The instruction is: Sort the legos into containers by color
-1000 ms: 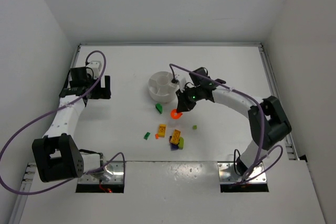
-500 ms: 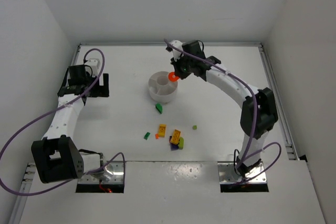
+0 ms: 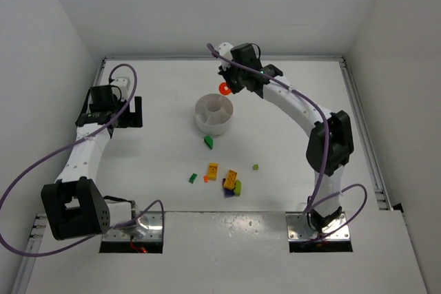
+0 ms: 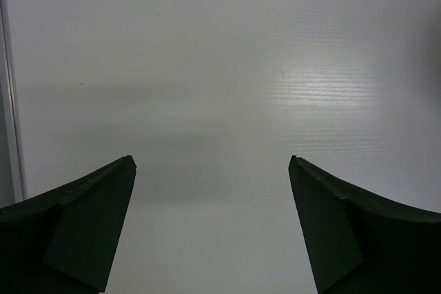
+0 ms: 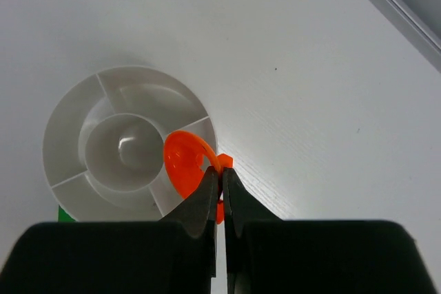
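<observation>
Right end effector [image 5: 222, 182]: the jaws are closed to a hairline gap, pinching the edge of a red-orange piece [image 5: 185, 170], a round disc with a small stub at the grip.
Held piece, position: in the right wrist view it overlaps the rim of the white dish [image 5: 138, 71], over a wedge section beside the centre well. From above it appears just past the dish's far rim. Its height over the dish cannot be judged.
Hidden at the grip: the fingers cover the disc's lower edge and most of the stub.
Left end effector [image 4: 212, 164]: the jaws are wide apart and hold nothing, above bare tabletop [image 4: 220, 67], well apart from the dish on the left side.
Loose legos: all lie on the tabletop between the dish and the arm bases. A green wedge [image 3: 209, 142] is just beside the dish. Farther off are a small green bit [image 3: 193, 178], a yellow-orange brick [image 3: 213, 169] and a small lime bit [image 3: 255, 167].
Cluster [image 3: 232, 184]: yellow-orange, lime and dark purple pieces are bunched together; which ones touch or overlap cannot be told.
Hard to make out: a tiny red-orange speck [image 3: 205, 179] is too small to show its shape.
</observation>
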